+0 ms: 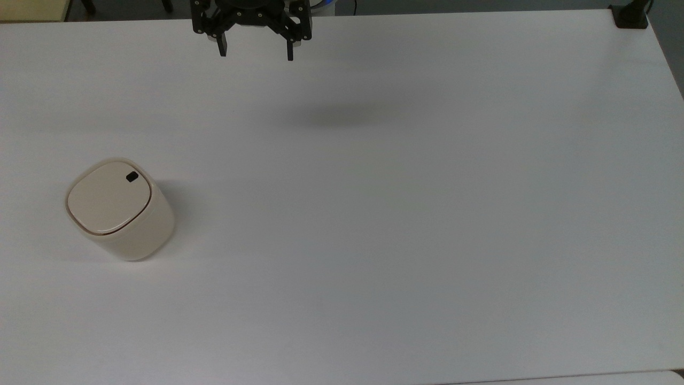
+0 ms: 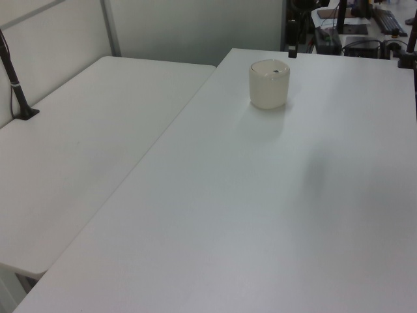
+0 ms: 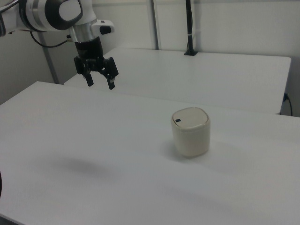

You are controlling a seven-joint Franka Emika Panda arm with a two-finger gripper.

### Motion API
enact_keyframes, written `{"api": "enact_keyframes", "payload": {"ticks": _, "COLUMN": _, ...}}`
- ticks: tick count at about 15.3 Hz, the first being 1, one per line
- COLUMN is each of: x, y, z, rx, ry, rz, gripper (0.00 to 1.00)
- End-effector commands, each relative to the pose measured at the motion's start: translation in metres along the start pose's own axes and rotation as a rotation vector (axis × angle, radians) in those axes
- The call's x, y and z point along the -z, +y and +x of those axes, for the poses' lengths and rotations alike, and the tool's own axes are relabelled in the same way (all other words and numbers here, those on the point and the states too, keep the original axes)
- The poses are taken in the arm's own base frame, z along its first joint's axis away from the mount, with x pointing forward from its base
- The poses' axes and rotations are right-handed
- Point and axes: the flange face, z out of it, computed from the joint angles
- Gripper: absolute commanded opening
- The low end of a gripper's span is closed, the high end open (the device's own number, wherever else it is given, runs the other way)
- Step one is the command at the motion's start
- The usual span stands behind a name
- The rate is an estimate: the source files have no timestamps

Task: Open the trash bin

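The trash bin (image 1: 120, 208) is a small cream-beige tub with a flat lid lying shut and a small black button (image 1: 132, 177) near one corner of the lid. It stands upright on the white table (image 1: 374, 214), at the top view's left. The bin (image 2: 269, 84) also stands far back in the left view and mid-right as the bin (image 3: 190, 131) in the right view. My gripper (image 1: 256, 53) hangs open high above the table at the top view's upper edge, far from the bin, nothing between its fingers. In the right view the gripper (image 3: 100, 83) hovers at upper left.
A second white table (image 2: 85, 143) adjoins on the left view's left, with a black clamped post (image 2: 16, 85) on it. A black clamp (image 1: 630, 16) sits at the top view's upper right table corner. Desks with equipment stand behind in the left view.
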Motion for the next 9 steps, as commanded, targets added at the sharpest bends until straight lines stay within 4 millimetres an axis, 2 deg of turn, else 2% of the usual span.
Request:
{"api": "enact_keyframes", "payload": {"ticks": 1, "x": 0.0063, "y": 0.0031, "z": -0.0115, "rx": -0.012, "ry": -0.016, "rz": -0.008, "gripper": 1.00}}
{"api": "enact_keyframes", "payload": {"ticks": 9, "x": 0.0070, "y": 0.0041, "z": -0.0114, "rx": -0.008, "ry": -0.015, "rz": -0.008, "gripper": 0.99}}
